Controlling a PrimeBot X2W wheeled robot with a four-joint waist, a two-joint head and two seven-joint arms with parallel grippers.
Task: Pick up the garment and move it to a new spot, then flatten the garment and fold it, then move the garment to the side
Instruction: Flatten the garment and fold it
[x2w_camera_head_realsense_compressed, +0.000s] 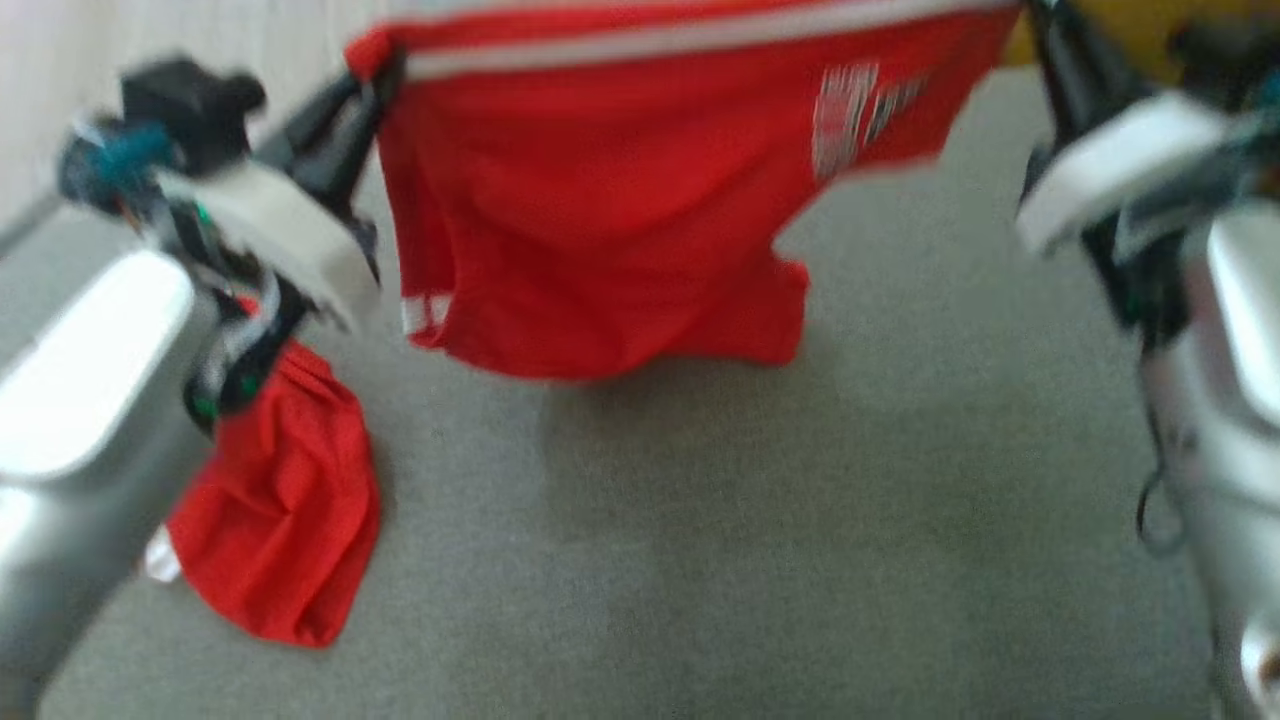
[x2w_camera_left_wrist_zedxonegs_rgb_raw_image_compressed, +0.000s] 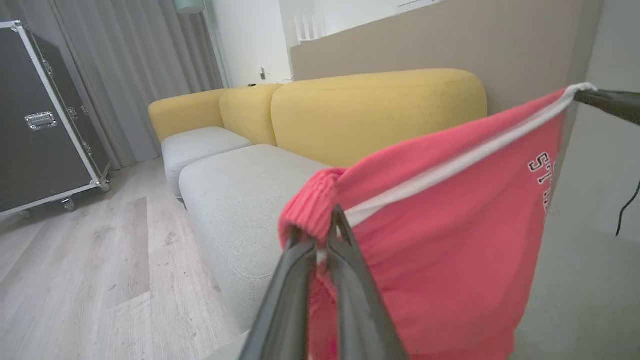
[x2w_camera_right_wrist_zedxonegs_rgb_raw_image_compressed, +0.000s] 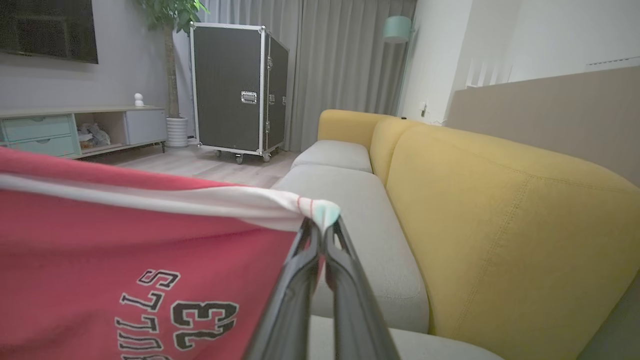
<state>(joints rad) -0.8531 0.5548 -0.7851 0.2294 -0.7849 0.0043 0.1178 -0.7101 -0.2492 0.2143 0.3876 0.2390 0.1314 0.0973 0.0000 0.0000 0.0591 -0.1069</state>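
- The left gripper (x2w_camera_left_wrist_zedxonegs_rgb_raw_image_compressed: 320, 235) was pinched tight on a ribbed red corner of the red garment (x2w_camera_head_realsense_compressed: 620, 200).
- The right gripper (x2w_camera_right_wrist_zedxonegs_rgb_raw_image_compressed: 322, 227) was likewise clamped shut, on the far right end of the garment's white-striped top edge.
- Between the two the garment hung spread in the air, its top edge pulled nearly straight. Its lettered panel was on the right and its lower hem just above, or brushing, the grey surface (x2w_camera_head_realsense_compressed: 800, 520).
- A red heap (x2w_camera_head_realsense_compressed: 275, 520) lay on the grey surface at the near left, under the left arm. Whether it was a trailing part of the same garment or a separate piece could not be told.
- Beyond stood a yellow sofa (x2w_camera_right_wrist_zedxonegs_rgb_raw_image_compressed: 500, 210) with grey seats, and farther off a black flight case (x2w_camera_right_wrist_zedxonegs_rgb_raw_image_compressed: 227, 85).
- Step in hand, as I judged it: the garment was up and being carried to its new spot, flattening not yet begun.
- The next move called for lowering both grippers together with the edge taut, so the cloth landed flat.
- Count: two grippers, one hanging garment, one red heap, one sofa, one flight case.
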